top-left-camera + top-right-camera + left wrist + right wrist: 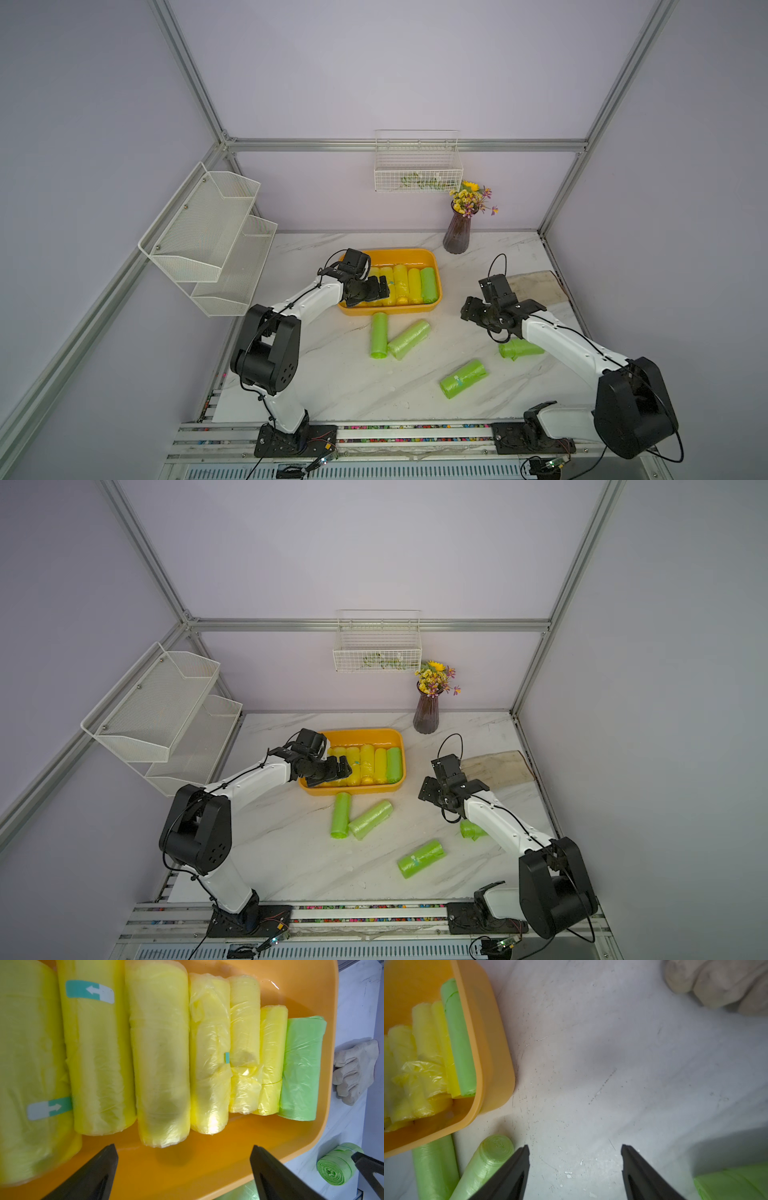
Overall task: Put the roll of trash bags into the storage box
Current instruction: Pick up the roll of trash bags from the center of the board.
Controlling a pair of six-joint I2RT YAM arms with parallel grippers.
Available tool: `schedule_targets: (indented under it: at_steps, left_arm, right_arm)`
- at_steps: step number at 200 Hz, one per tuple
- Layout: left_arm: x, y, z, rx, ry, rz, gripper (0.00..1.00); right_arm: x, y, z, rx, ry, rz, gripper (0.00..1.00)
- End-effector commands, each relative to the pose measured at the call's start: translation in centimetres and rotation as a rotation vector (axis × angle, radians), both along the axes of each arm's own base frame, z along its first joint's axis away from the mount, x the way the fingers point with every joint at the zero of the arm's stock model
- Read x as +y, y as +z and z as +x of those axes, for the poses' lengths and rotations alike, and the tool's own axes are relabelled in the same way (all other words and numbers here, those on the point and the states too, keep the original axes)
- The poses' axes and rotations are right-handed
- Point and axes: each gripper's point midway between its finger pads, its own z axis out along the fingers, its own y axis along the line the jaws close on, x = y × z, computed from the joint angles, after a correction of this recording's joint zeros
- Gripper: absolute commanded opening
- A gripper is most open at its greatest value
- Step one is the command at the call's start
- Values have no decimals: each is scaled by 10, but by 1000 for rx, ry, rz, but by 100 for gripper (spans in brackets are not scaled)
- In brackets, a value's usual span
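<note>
The orange storage box [390, 309] [361, 732] holds several yellow rolls of trash bags [160, 1053] in a row. One green roll [429, 284] [456, 1039] lies at the row's right end. My left gripper [384, 291] [184, 1145] hangs open over the box's front left part, with nothing between its fingers. My right gripper [467, 311] [574, 1145] is open above bare table, right of the box. Several green rolls lie on the table: two [379, 334] [409, 338] in front of the box, one [463, 378] nearer the front, one [521, 348] under my right arm.
A beige glove [536, 284] [716, 982] lies at the table's right edge, behind my right gripper. A purple vase of flowers [457, 232] stands behind the box. A white wire basket [417, 166] hangs on the back wall, a white mesh shelf [212, 237] on the left.
</note>
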Motion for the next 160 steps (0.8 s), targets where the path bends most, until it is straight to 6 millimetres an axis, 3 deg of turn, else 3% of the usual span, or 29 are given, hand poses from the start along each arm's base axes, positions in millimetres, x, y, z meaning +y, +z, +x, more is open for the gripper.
schedule_targets:
  at_steps: [1, 76, 160]
  left_arm:
    - [-9, 19, 14, -70, -32, -26, 100]
    - [-13, 14, 18, -61, -44, -34, 100]
    - [-13, 14, 18, -62, -48, -33, 100]
  right_arm:
    - [-27, 3, -14, 14, -187, 16, 83]
    - [-81, -10, -48, 75, -443, 39, 92]
    - [-105, -34, -67, 172, -555, 85, 99]
